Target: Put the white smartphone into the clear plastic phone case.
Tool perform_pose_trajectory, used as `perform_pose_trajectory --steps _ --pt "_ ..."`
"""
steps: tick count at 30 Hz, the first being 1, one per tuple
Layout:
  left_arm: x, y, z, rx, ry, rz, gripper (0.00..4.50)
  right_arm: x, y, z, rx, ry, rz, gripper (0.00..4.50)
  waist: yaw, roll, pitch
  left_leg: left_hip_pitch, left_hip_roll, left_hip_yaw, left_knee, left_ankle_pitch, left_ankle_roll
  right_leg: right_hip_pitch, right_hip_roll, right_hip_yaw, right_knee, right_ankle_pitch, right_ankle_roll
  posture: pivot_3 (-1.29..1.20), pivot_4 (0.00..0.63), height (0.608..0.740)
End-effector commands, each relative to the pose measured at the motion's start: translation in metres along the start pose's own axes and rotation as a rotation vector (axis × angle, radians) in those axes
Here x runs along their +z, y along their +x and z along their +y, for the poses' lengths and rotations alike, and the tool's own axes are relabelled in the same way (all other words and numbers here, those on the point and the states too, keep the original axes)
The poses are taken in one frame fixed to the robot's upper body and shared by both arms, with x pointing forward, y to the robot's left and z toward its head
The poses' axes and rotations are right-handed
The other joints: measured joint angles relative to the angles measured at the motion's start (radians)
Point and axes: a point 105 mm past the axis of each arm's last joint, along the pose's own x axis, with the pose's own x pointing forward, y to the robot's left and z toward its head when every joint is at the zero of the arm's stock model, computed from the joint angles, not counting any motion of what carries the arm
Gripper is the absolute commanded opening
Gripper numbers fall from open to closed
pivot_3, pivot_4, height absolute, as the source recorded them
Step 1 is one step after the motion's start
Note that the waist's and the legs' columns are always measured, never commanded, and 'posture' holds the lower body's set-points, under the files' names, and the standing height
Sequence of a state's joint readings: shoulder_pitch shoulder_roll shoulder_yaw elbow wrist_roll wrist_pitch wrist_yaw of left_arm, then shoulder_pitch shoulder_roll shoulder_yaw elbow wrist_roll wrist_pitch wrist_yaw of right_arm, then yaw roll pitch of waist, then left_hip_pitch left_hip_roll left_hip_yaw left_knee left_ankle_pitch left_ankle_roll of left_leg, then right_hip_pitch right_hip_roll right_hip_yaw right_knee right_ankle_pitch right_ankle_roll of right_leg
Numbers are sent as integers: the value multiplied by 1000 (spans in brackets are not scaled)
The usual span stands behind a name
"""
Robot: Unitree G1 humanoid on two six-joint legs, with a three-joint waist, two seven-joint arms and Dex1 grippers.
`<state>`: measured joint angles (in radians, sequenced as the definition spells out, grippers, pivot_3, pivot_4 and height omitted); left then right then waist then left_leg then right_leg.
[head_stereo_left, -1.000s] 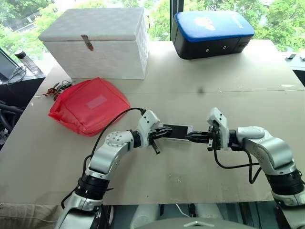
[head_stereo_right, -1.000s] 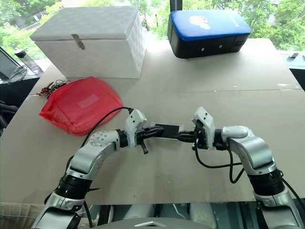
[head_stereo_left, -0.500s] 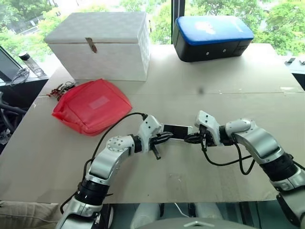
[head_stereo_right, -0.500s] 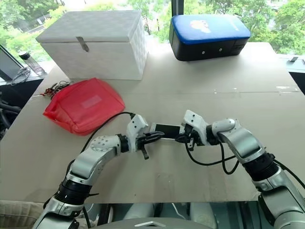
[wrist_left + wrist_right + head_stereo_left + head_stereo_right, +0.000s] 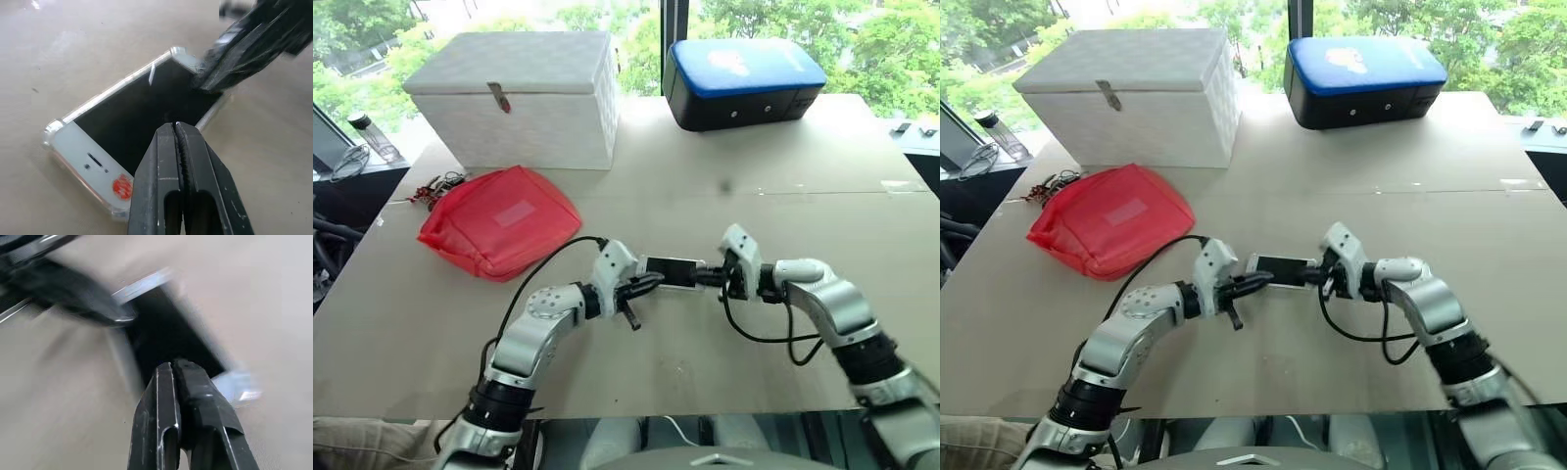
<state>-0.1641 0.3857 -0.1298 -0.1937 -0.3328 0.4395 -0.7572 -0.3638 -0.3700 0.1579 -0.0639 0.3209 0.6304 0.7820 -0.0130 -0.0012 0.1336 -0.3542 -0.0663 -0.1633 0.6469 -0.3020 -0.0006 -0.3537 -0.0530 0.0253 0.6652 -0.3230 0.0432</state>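
Note:
The white smartphone (image 5: 672, 270) lies flat on the tan table, screen up, between my two grippers. In the left wrist view its black screen (image 5: 122, 115) and white bezel sit inside the raised rim of the clear plastic phone case (image 5: 51, 131), which shows at the corners and along the edges. My left gripper (image 5: 649, 283) is shut, and its joined tips (image 5: 175, 126) are over the near part of the screen. My right gripper (image 5: 705, 277) is also shut. Its tips (image 5: 171, 366) reach onto the opposite end of the phone. Neither holds anything.
A red pouch (image 5: 499, 220) lies to the left, with keys (image 5: 435, 184) beside it. A white box (image 5: 524, 93) and a blue-topped black case (image 5: 744, 78) stand at the back. The table's front edge (image 5: 685, 411) runs close below the arms.
My right gripper has pushed in toward the phone's end and tilted lower. The left gripper has moved slightly. The head view has shifted a little.

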Motion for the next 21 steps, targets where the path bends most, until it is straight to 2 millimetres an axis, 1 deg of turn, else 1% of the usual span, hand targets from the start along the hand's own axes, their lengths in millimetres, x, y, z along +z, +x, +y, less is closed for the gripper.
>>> perform_pose_trajectory --steps 1,3,4,5,6,8,9,10,11,12,13,16,18,21 --pt "42 -10 6 38 18 -208 68 46 -25 -12 -126 -78 -207 0 1 1 3 -9 0 0 3 0 0 -9 0 0 3 1 0 0 150 740" --pt "45 -12 13 88 8 -226 555 48 -32 -15 -193 -110 -218 548 -1 1 3 -24 -1 1 8 1 -1 -25 0 0 11 1 0 0 150 740" --pt "45 -12 15 95 -1 -231 814 48 -34 -15 -206 -114 -225 857 -2 1 3 -27 -1 1 10 1 -1 -28 0 0 12 1 0 0 150 740" --pt "48 -13 17 101 -10 -249 1190 49 -36 -14 -213 -114 -236 1237 -3 1 3 -26 -1 2 10 1 -1 -27 0 -1 13 1 0 0 150 740" --pt "53 -13 21 126 -32 -278 1723 48 -40 -11 -221 -120 -243 1764 -3 1 3 -26 -1 2 10 1 -1 -27 0 -1 12 1 0 0 150 740" --pt "59 -16 29 172 -45 -313 2484 45 -47 -8 -236 -146 -237 2542 -2 1 4 -27 -1 3 9 1 -1 -27 0 0 11 1 0 0 150 740" --pt "62 -19 34 202 -57 -332 3065 43 -51 -7 -245 -158 -231 3127 -2 1 5 -27 -1 4 9 1 -1 -27 0 1 11 0 0 0 150 740" --pt "65 -23 39 233 -76 -355 3529 41 -56 -7 -259 -162 -226 3598 -2 1 5 -26 -1 4 9 1 -1 -27 0 1 11 0 0 0 150 740" --pt "67 -27 43 256 -93 -371 3892 39 -62 -9 -279 -169 -218 4068 -2 1 5 -26 -1 4 9 1 -1 -27 0 1 11 0 0 0 150 740" --pt "67 -32 46 279 -108 -380 4210 35 -68 -11 -305 -174 -206 4328 -2 1 5 -26 -1 4 9 1 -1 -27 0 1 12 0 0 0 150 740" --pt "66 -36 47 296 -116 -384 4491 32 -73 -12 -322 -175 -197 4500 -2 1 5 -25 -1 4 10 1 -1 -27 0 1 13 0 0 0 150 740" --pt "60 -49 50 352 -126 -366 4491 21 -90 -14 -366 -171 -172 4500 -1 1 5 -24 -1 4 10 1 -1 -26 0 1 13 0 0 0 150 740" --pt "54 -58 41 333 -56 -318 4491 13 -104 -10 -381 -183 -154 4500 -1 1 5 -24 -1 5 10 1 -1 -26 0 2 13 1 0 0 150 740" --pt "40 -71 28 305 -53 -243 4491 2 -122 3 -378 -181 -134 4500 1 1 5 -25 0 5 9 1 -1 -26 0 2 12 0 0 0 150 740"
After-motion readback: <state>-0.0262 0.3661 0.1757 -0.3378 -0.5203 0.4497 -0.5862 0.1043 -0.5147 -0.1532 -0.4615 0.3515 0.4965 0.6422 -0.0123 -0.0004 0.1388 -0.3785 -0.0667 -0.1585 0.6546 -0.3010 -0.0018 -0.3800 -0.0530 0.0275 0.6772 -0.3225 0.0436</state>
